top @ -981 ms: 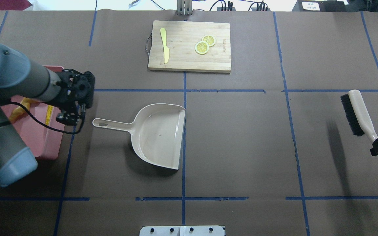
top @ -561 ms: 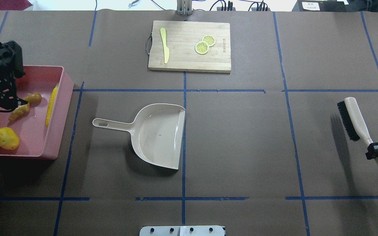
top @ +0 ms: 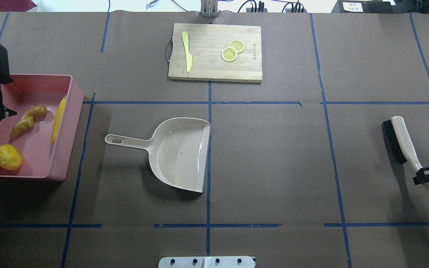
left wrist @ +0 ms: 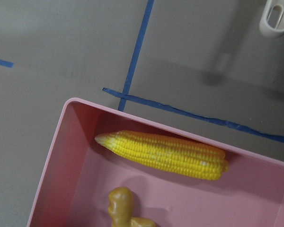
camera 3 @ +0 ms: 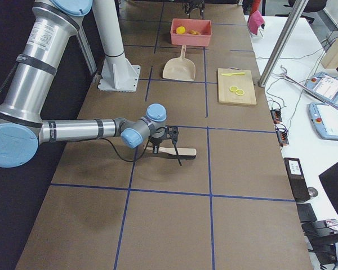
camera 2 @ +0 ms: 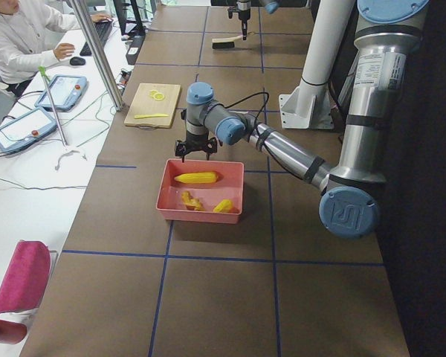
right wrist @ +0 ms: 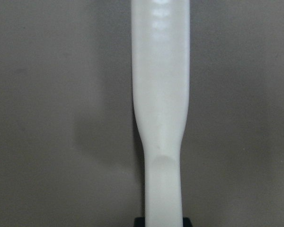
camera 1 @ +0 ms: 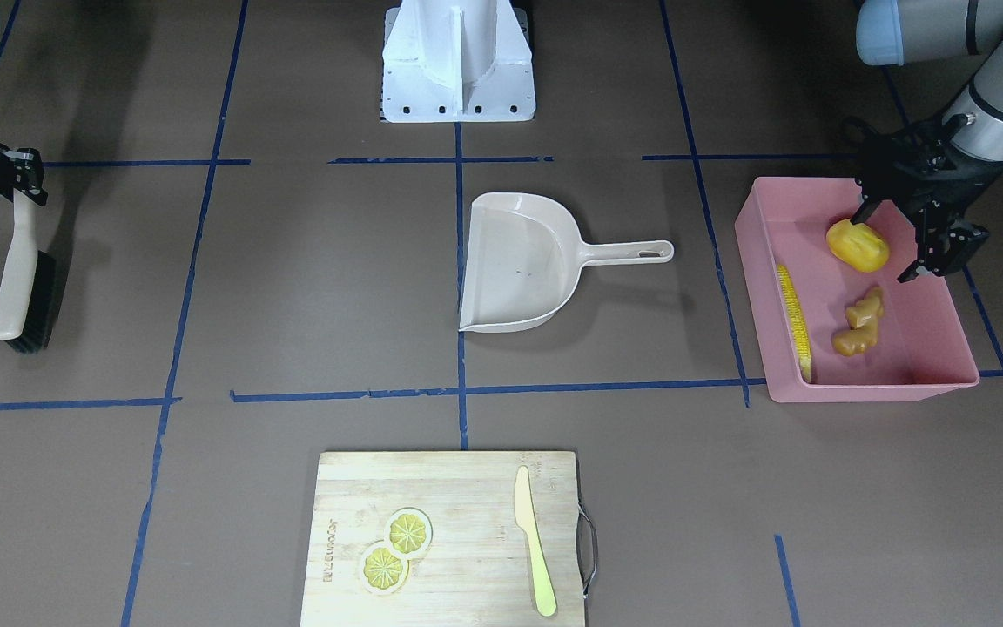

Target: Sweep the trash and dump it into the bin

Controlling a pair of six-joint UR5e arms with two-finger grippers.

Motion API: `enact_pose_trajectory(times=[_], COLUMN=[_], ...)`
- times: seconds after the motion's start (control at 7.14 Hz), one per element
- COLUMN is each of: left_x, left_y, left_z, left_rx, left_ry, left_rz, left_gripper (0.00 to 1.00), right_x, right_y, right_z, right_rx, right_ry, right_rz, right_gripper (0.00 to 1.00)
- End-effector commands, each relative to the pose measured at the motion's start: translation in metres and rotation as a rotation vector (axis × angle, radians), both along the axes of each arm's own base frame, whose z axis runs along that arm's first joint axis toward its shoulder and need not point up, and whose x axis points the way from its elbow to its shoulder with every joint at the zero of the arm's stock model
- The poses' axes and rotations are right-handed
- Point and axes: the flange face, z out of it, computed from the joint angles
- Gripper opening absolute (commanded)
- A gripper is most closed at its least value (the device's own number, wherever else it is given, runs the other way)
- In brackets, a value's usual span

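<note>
1. Dustpan (top: 179,152): empty, flat on mid-table, well apart from both arms
2. Right gripper (top: 428,175): fingers clamped on brush (top: 399,139) handle
3. Bin (top: 71,123): contains corn cob (top: 58,119), ginger root (top: 28,120) and potato lump (top: 7,157)
4. Left gripper (camera 1: 882,248): fingers spread wide, empty, above the bin
5. Cutting board (top: 207,67), far edge: carries knife (top: 187,52) and two lemon slices (top: 232,50)

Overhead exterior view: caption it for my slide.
Toy corn, potato and ginger lie in the pink bin; dustpan sits empty.

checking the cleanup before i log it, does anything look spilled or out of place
Nothing stands out. The corn cob, potato lump and ginger root all lie inside the pink bin, the dustpan sits flat on the table, and the right gripper holds the brush by its handle.
</note>
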Motion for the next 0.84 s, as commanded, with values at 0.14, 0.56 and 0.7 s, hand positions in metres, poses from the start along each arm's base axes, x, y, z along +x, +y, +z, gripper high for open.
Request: enact_pose_trajectory(times=[0.14,0.56,0.7], left_x=[-0.007,-0.017,-0.034], left_y=[-0.004,-0.007,-0.013], left_z=[0.003,0.003,0.017], left_rx=[0.002,0.003,-0.028], left_ry=[-0.005,-0.006,-0.019], left_rz=[-0.008,-0.027,-0.064], left_gripper=[1.00,1.00,1.00], right_x=[-0.002,-0.002,0.000], right_y=[0.003,0.003,0.001], right_z=[0.005,0.005,0.000], right_rx=[-0.001,-0.003,0.006], right_ry=[0.001,0.001,-0.007], right_rz=[-0.011,-0.009,-0.003], right_gripper=[0.31,1.00,1.00])
